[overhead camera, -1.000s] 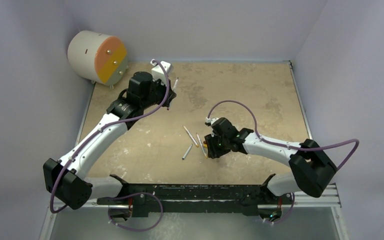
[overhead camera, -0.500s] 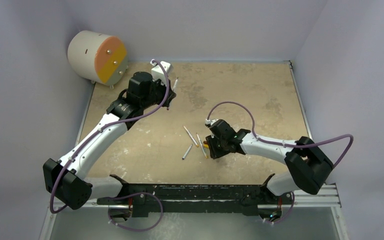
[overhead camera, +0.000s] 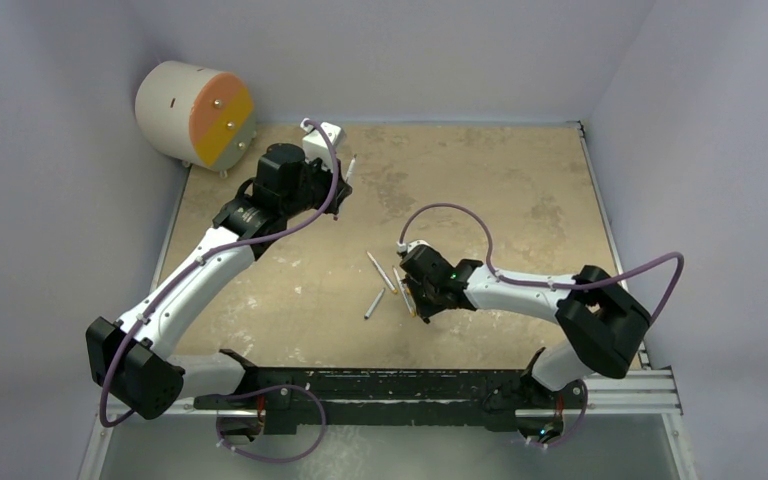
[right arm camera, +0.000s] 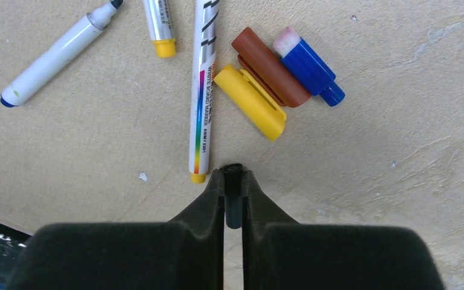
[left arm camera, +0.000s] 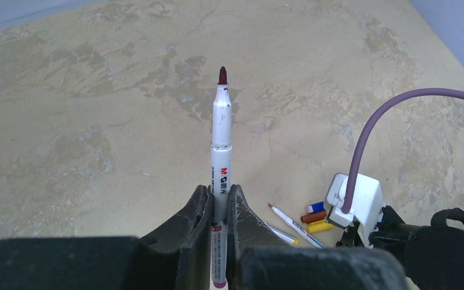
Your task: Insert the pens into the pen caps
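Note:
My left gripper (left arm camera: 220, 199) is shut on a white pen (left arm camera: 221, 139) with a dark red tip, held off the table at the back left, where the top view shows that gripper (overhead camera: 345, 176) too. My right gripper (right arm camera: 234, 181) is closing on the black pen cap (right arm camera: 234, 202), low over the table centre. Just ahead of it lie the yellow cap (right arm camera: 251, 101), the red-brown cap (right arm camera: 270, 66) and the blue cap (right arm camera: 310, 66), side by side. Three more pens lie there: one with a rainbow stripe (right arm camera: 202, 90), one with a yellow end (right arm camera: 159, 24) and one with a blue end (right arm camera: 51, 57).
A white drum with an orange face (overhead camera: 195, 113) stands beyond the table's back left corner. Grey walls close in the table on three sides. A black rail (overhead camera: 440, 385) runs along the near edge between the arm bases.
My right gripper has been closing on the black cap, and its arm has shifted a little to the left. The left arm and its pen have not moved.

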Controlling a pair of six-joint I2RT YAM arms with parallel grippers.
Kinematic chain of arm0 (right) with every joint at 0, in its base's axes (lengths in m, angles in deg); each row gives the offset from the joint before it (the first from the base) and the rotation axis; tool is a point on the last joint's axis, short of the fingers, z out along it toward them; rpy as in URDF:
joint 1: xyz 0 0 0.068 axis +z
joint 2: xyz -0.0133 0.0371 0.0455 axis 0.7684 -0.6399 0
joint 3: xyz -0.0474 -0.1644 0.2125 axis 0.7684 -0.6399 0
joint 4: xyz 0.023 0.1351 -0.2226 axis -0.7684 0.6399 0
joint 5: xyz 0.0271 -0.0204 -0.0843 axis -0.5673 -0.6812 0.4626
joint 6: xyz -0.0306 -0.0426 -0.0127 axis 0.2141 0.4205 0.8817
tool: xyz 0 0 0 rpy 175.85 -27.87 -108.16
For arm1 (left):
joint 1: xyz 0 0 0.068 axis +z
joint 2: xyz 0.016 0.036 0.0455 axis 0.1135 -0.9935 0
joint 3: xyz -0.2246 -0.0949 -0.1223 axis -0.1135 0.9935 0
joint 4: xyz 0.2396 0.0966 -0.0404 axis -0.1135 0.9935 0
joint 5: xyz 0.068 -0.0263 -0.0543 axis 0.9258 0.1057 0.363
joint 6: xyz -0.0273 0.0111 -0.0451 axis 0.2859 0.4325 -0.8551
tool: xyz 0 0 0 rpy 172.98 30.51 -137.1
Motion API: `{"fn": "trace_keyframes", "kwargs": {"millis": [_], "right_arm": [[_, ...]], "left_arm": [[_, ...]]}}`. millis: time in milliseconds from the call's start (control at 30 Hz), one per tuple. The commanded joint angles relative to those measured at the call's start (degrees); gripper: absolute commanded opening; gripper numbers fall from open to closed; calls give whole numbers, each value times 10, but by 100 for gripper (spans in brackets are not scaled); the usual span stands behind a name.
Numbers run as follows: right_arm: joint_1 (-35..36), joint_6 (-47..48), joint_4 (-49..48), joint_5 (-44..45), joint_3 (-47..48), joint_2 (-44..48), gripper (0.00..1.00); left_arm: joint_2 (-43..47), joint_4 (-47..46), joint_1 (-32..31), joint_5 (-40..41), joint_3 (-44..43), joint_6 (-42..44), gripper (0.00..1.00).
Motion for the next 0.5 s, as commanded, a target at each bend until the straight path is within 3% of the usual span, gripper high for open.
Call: {"fn": "trace_keyframes", "kwargs": {"millis": [0, 200, 467], "right_arm": [[6, -41, 22, -11, -11, 0, 0], [-1, -55, 16, -33, -11, 64, 0], [-55, -47, -122, -17, -6, 209, 0]], "left_arm": [[21, -10, 0, 6, 1, 9, 0], [20, -13, 0, -1, 2, 5, 0], [3, -50, 0, -77, 4, -57, 0]]}}
